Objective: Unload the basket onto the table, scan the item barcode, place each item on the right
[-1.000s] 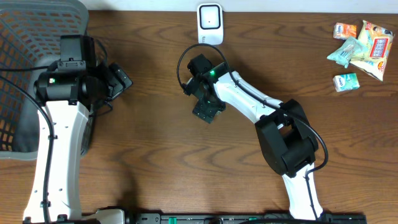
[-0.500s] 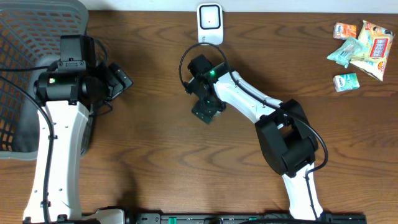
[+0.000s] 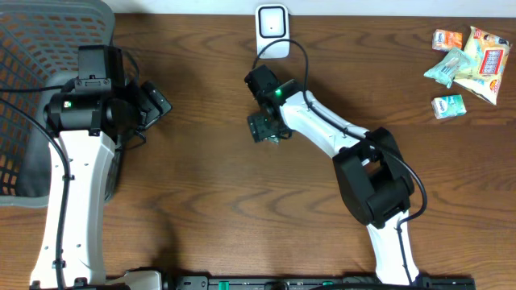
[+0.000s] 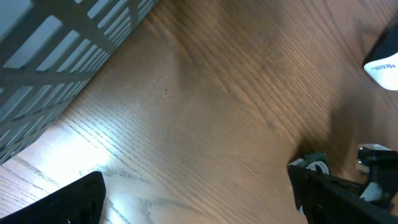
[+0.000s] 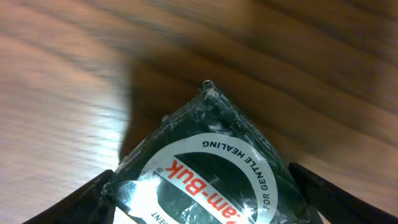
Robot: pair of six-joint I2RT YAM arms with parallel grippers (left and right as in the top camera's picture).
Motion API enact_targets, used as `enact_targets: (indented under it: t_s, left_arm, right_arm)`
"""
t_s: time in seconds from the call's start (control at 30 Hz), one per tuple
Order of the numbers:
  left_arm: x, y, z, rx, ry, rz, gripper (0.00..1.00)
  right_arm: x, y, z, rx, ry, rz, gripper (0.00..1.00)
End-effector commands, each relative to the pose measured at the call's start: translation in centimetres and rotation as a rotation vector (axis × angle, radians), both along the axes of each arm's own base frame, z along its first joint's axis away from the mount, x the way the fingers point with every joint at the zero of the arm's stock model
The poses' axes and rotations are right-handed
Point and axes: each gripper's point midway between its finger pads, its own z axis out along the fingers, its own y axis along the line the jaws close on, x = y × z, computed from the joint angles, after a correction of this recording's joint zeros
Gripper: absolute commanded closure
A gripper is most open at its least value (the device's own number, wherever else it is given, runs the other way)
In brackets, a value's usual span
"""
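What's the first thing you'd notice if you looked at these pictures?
Probably the right tool in the middle of the table, pinching a dark packet with a round white label, close to the white scanner at the far edge. After that, the big grey basket in the far left corner and the little heap of colourful snack packets at the far right.
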Motion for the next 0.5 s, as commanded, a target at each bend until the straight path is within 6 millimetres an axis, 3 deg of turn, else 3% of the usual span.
enact_targets:
  t_s: [0.0, 0.07, 0.13, 0.33, 0.47]
  left_arm:
    - [0.0, 0.4, -0.1, 0.011, 0.002, 0.011, 0.02]
    - [0.0, 0.4, -0.1, 0.011, 0.002, 0.011, 0.02]
    - [0.0, 0.4, -0.1, 0.011, 0.002, 0.011, 0.02]
    - [0.0, 0.4, -0.1, 0.011, 0.002, 0.011, 0.02]
    - [0.0, 0.4, -0.1, 0.011, 0.002, 0.011, 0.02]
  right_arm:
    - [1.8, -3.2, 1.4, -0.057, -0.039, -0.201, 0.13]
    - [2.0, -4.5, 2.0, -0.07, -0.023, -0.226, 0.01]
    - [2.4, -5.9, 2.6, -0.093, -0.004, -0.175, 0.01]
    - [1.5, -6.3, 2.4, -0.151, 0.053, 0.235, 0.01]
    - [2.0, -6.7, 2.5, -0.201, 0.031, 0.355, 0.01]
